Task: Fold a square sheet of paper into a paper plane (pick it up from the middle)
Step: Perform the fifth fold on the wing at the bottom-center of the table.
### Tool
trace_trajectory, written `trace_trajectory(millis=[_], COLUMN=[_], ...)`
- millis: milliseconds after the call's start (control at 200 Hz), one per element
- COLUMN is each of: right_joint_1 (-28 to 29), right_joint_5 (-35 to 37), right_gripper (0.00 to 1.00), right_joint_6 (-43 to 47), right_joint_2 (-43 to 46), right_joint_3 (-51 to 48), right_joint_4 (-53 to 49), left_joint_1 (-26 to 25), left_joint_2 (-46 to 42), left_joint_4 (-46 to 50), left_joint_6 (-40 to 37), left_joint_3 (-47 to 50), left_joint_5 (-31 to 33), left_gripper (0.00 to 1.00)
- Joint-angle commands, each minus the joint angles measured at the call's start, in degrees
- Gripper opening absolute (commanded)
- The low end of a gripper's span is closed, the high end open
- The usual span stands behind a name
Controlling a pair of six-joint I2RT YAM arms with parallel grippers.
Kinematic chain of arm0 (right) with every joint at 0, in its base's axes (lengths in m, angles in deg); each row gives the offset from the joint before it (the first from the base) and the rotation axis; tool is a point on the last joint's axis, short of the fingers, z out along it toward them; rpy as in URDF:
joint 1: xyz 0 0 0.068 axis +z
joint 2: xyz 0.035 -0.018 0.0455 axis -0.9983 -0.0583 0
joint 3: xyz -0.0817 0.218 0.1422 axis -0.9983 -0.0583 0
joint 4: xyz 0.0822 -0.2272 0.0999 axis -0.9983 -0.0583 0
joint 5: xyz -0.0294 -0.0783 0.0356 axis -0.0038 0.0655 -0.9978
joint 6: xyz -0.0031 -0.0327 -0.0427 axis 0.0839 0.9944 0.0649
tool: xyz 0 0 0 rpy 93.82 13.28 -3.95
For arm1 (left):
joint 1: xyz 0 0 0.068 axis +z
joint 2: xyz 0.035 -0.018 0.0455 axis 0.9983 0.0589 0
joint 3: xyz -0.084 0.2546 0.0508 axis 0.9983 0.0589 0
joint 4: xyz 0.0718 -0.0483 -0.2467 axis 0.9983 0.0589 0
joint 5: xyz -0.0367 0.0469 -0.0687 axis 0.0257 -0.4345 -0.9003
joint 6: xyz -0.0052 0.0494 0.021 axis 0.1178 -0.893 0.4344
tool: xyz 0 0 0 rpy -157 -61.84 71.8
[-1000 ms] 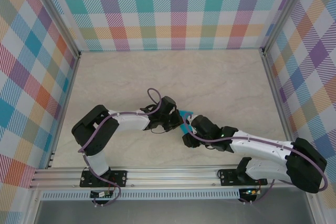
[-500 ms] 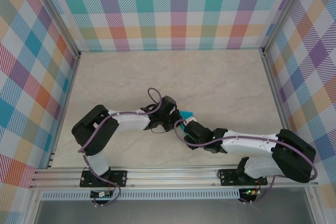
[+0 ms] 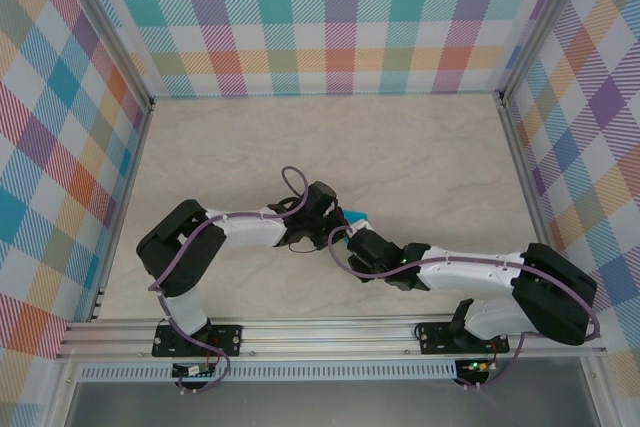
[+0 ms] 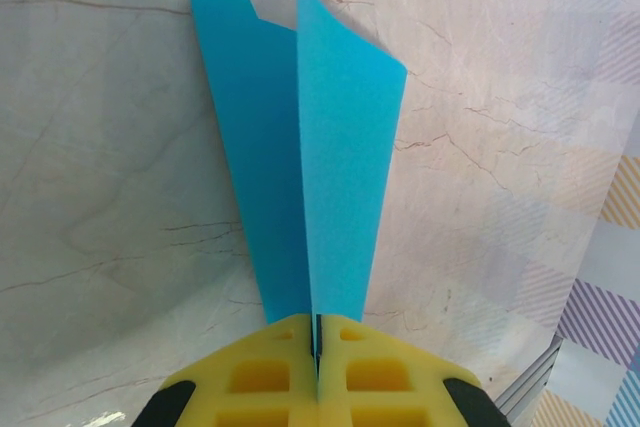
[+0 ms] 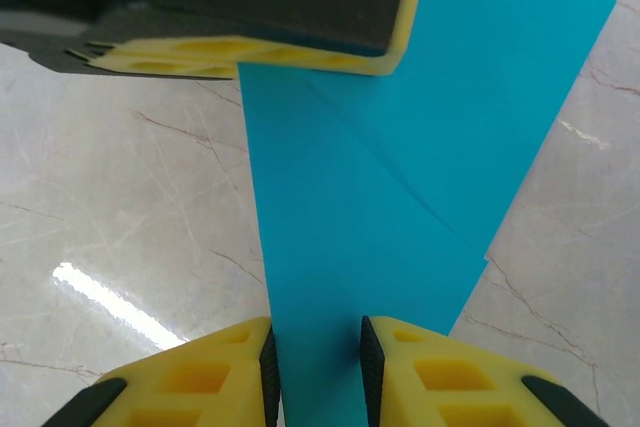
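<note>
Right arm has swung in toward 9 o'clock since a second ago, so the right gripper (image 3: pixel 345 239) now sits tight against the left gripper (image 3: pixel 322 228) near table (image 3: pixel 250 147) centre, and less teal shows than before. Left arm has not shifted.

From the top camera, a small teal tip of the paper plane (image 3: pixel 356 214) pokes out at about 1 o'clock from the two grippers.

On the left wrist camera, the left gripper (image 4: pixel 317 335) has its yellow fingers (image 4: pixel 260 379) pressed together on the narrow end of the paper plane (image 4: pixel 320 147). The folded layers fan out toward 12 o'clock over the marble surface, with the centre crease upright.

On the right wrist camera, the right gripper (image 5: pixel 315 335) has its jaws apart, and the paper plane (image 5: pixel 400 177) runs up between them (whether the pads touch its edges I cannot tell). At 11 o'clock in that view, the left gripper (image 5: pixel 250 47) is clamped across the sheet's upper part.
</note>
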Motion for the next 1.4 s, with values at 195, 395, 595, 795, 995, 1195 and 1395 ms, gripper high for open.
trace_trajectory(millis=[195,395,595,795,995,1195,1395], right_joint_1=[0.4,0.4,0.4,0.4,0.4,0.4,-1.8], right_joint_5=[1.7,1.5,-0.5,-5.1,-9.6,-12.0,-16.9], right_gripper=[0.2,0.12,0.08,0.06,0.06,0.04,0.04], right_joint_6=[-0.4,-0.8,-0.7,1.8,3.9,3.2,-3.0], right_joint_2=[-3.1,-2.5,-2.0,-2.7,-4.9,-6.9,-4.8], right_joint_3=[1.8,0.8,-0.6,-1.5,-1.9,-2.5,-6.2], right_joint_4=[1.3,2.1,4.2,8.5,12.8,15.4,20.9], left_joint_1=[-0.7,-0.7,-0.4,1.0,2.2,2.6,2.7], left_joint_2=[0.3,-0.5,-4.0,-12.3,-23.0,-32.2,-34.0], left_joint_4=[1.4,3.0,7.0,14.8,24.4,25.1,21.6], left_joint_6=[0.6,0.5,0.2,0.2,2.6,5.5,4.4], left_joint_3=[-1.5,-1.5,-1.0,1.2,5.4,11.4,13.8], left_joint_5=[0.0,1.0,4.7,12.5,21.9,25.9,23.3], left_gripper=[0.0,0.02,0.28,0.56,0.72,0.74,0.69])
